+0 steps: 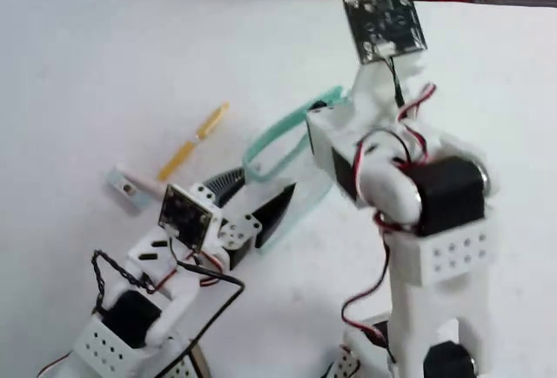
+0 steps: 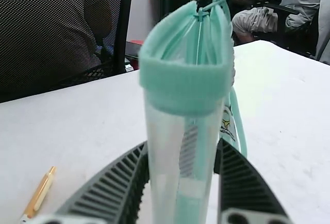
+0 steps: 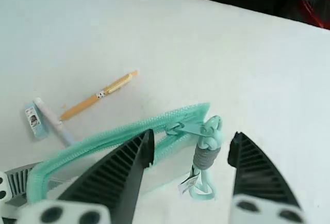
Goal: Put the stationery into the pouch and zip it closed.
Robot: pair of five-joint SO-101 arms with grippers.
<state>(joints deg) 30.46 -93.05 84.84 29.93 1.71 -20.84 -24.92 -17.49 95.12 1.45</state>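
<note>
On the white table [image 1: 104,64], a small blue-and-white stationery piece [image 1: 129,186] lies at the far left, with a yellow pen [image 1: 193,143] just beside it, angled away toward the back of the table; both lie outside the pouch. To their right, the left gripper [image 2: 180,154] has its dark ribbed jaws pressed against the two sides of a clear pouch [image 1: 283,138], clamping one end of it. The pouch stretches away from that gripper toward the right arm, held on edge, and the two mint-green zip edges along its top stand apart, so the mouth is open. Farther right, the right gripper [image 3: 191,137] hangs above the pouch's far end with its jaws spread wide and nothing between them. The green zip pull [image 3: 206,131] and its looped cord hang from the top of the pouch's far end, below the gap between those jaws.
</note>
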